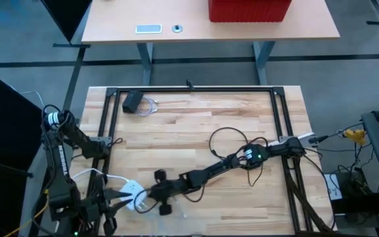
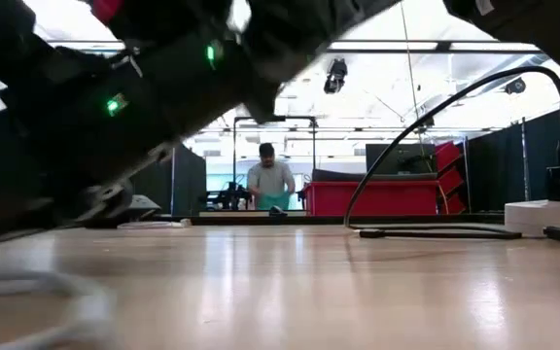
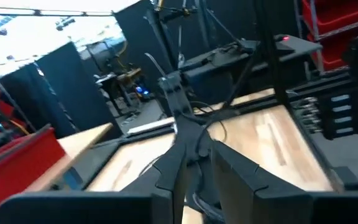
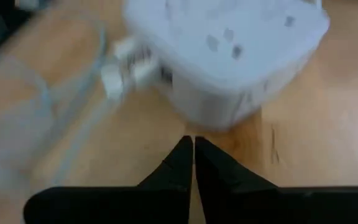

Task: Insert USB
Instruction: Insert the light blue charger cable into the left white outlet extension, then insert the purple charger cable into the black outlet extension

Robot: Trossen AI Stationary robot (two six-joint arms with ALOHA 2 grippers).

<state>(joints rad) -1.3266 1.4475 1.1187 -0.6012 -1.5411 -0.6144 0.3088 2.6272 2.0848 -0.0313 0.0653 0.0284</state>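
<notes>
A white power hub (image 1: 134, 195) lies flat on the wooden table near its front left. A white USB plug (image 4: 127, 66) with a white cable (image 1: 91, 175) sits at the hub's side. My right gripper (image 4: 192, 144) is shut, and its tips stand right at the near edge of the hub (image 4: 229, 56). In the high view my right gripper (image 1: 151, 195) reaches in from the table's right. My left gripper (image 1: 118, 201) is open at the hub's left end, its fingers spread. The left wrist view looks past the hub and shows the right arm (image 3: 180, 124). My left gripper has its spread fingers at the hub's left end (image 1: 126, 196); I cannot tell whether they touch it. My right gripper points its shut fingertips (image 4: 185, 149) at the hub's side edge (image 4: 219, 121), low over the table; I cannot tell whether they touch it.
A black adapter (image 1: 133, 100) with a pale cord lies at the far left. A black cable loop (image 1: 229, 139) lies mid-table under the right arm. A small black part (image 1: 165, 209) sits at the back edge. A black frame (image 1: 189, 89) borders the table.
</notes>
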